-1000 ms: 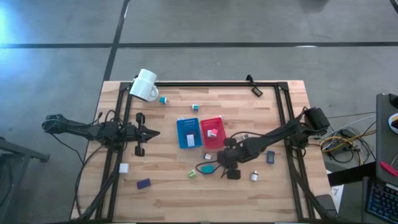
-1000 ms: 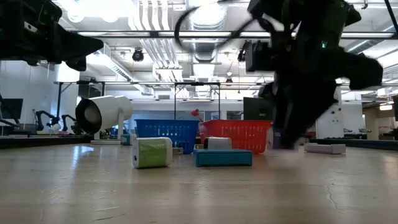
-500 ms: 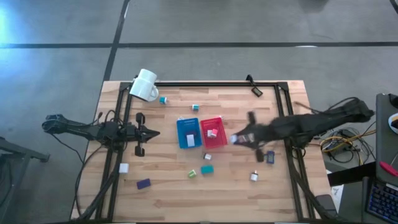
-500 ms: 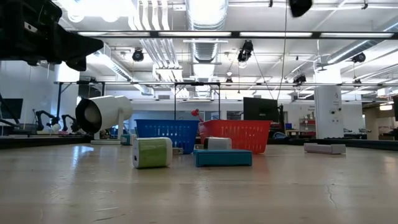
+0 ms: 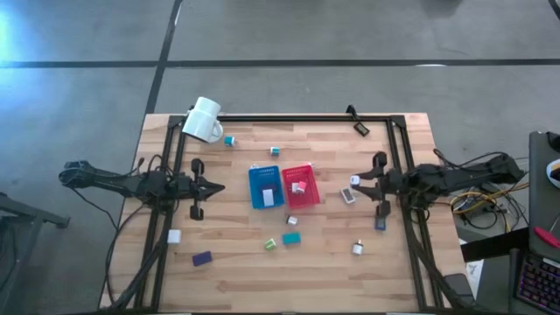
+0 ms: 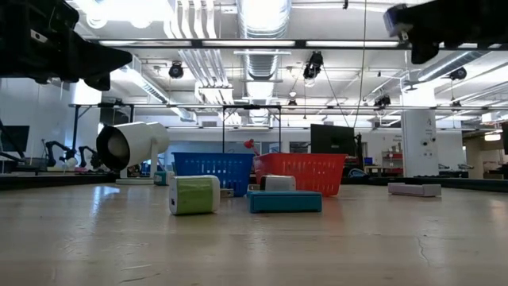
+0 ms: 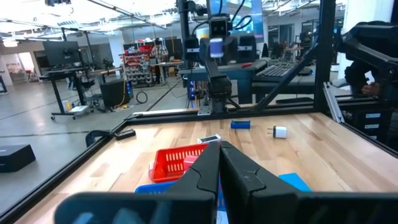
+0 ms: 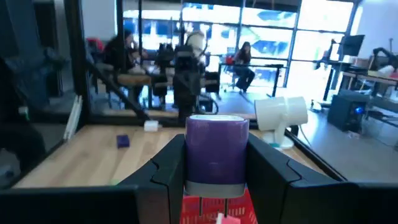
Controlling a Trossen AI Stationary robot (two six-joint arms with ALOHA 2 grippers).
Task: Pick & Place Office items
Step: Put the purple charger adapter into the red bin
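My right gripper hangs level near the table's right edge, shut on a purple block with white ends. Other office items lie scattered on the table: a teal block, a green block, a dark blue one, a white one and several more. Pieces also lie inside the blue tray and the red tray. My left gripper waits shut at the table's left side, pointing level toward the trays. My right gripper pinches the purple block by its two opposite sides between its two fingers. The fingers lie level and point toward the table's left. The block is lifted clear of the table and stands on end in the hold.
A large white lamp-like cylinder stands on a round base at the far left corner. A black clip lies near the far edge. A dark blue piece and a white one lie on the table near my right arm. A black frame rail borders the table.
My right gripper has risen from the table's middle near the teal block and drawn back toward the right edge. It has tipped from pointing down to level, carrying the purple block clear of the table. The left arm kept still.
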